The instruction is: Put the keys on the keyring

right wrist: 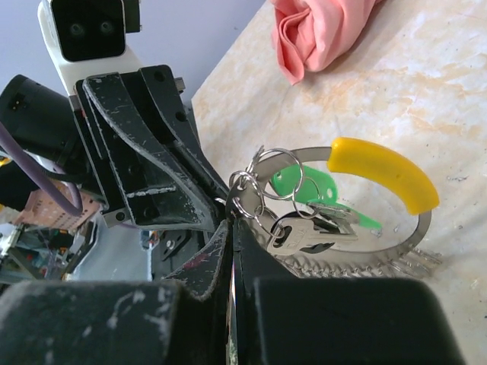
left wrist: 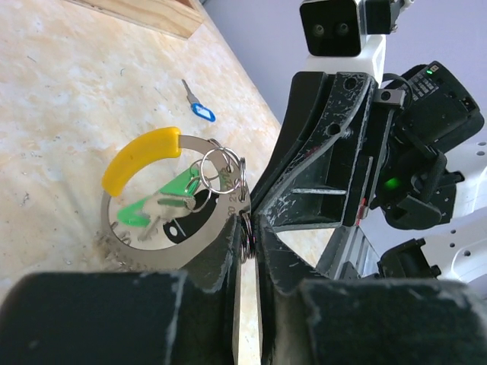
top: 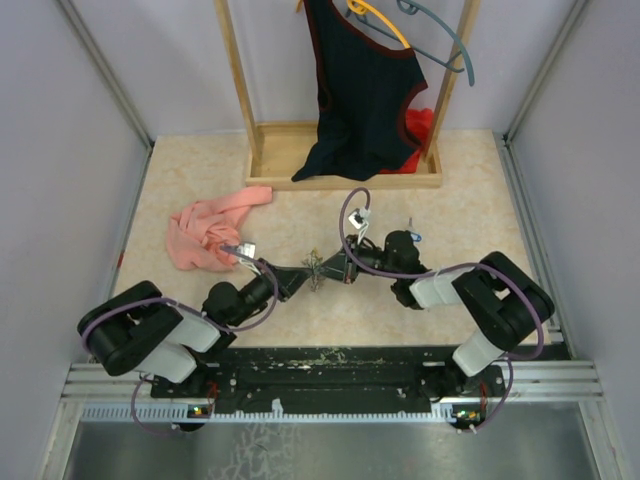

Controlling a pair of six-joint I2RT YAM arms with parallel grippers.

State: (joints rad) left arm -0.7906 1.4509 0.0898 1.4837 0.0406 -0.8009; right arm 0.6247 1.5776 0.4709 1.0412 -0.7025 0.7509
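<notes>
Grippers meet over the middle of the table (left wrist: 61, 91). The left gripper (left wrist: 245, 228) and the right gripper (right wrist: 230, 228) are each clenched on the keyring (right wrist: 308, 151) from opposite sides. It is a thin grey loop with a yellow sleeve (left wrist: 141, 156) along one arc. A green-headed key (left wrist: 179, 186) and a black-headed key (left wrist: 190, 224) hang on it from small split rings (right wrist: 251, 194). A blue-headed key (left wrist: 200, 111) lies apart on the table.

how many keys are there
4. On the keyring: green key, bare metal key, black key. Blue key lies loose on the table beyond. Others may be hidden.
</notes>
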